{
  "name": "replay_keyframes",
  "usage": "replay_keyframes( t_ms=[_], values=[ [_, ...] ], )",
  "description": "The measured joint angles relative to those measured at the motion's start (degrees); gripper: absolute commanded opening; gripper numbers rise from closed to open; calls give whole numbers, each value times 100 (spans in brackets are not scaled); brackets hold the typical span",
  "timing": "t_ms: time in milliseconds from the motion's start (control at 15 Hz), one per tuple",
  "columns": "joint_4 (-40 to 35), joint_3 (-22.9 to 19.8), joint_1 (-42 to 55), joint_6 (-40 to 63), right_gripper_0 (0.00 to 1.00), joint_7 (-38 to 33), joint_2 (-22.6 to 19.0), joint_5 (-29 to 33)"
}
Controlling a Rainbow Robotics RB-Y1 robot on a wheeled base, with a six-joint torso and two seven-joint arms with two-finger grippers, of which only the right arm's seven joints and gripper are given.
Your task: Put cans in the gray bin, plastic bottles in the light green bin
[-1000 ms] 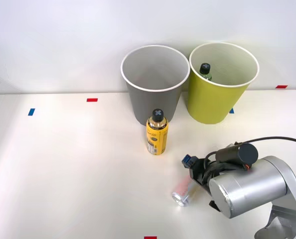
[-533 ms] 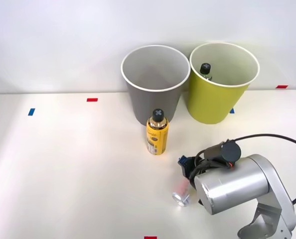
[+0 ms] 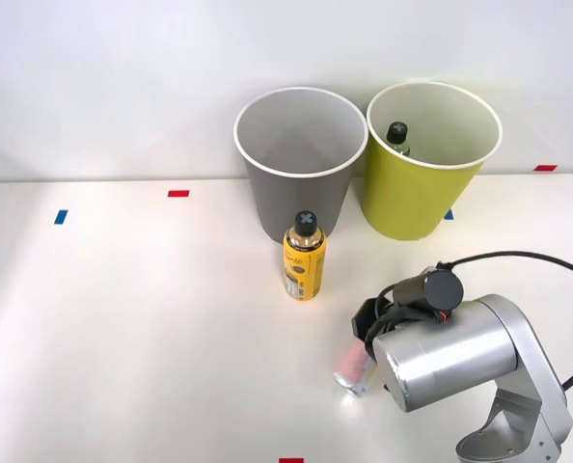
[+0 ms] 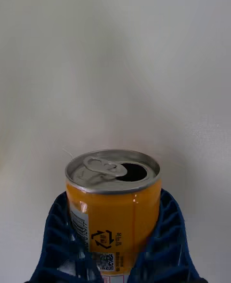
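**Can clamped in the right gripper near the bench's front edge**

The can (image 4: 113, 206) lay on its side on the white bench (image 3: 122, 328), toward the front edge and right of the middle, with its silver end facing the front. The right gripper (image 4: 115, 263) was closed on it: the two blue ribbed fingers (image 4: 62, 244) pressed against either side of its orange body, and the opened top with its pull tab pointed to the wrist camera's side. From the front, the big silver arm (image 3: 450, 357) covered most of the gripper, and the can (image 3: 351, 367) showed just beside its left end.

The yellow bottle (image 3: 305, 258) stood upright with its black cap on, near the middle of the bench, well apart from the can and just in front of the gray bin (image 3: 301, 183). The gray bin and the light green bin (image 3: 426, 183) stood side by side at the back edge, close together. The black cap of a darker bottle (image 3: 397, 135) showed inside the light green bin.
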Motion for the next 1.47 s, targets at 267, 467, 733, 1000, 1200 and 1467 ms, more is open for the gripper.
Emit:
replay_keyframes(
  t_ms=[267,467,733,1000,1200,1467],
  values=[
    [-296,-107,-1,0,0,39,-23,-16],
    [-862,-596,85,-1,0,181,-47,-444],
    [-1798,-1334,458,-435,0,1443,-118,-946],
    [-2399,-1351,1289,-1903,0,1642,-524,-828],
    [-2507,-1282,2020,-3671,0,1575,-723,-332],
    [-2545,-1420,2277,-4796,0,1468,-745,358]
  ],
)
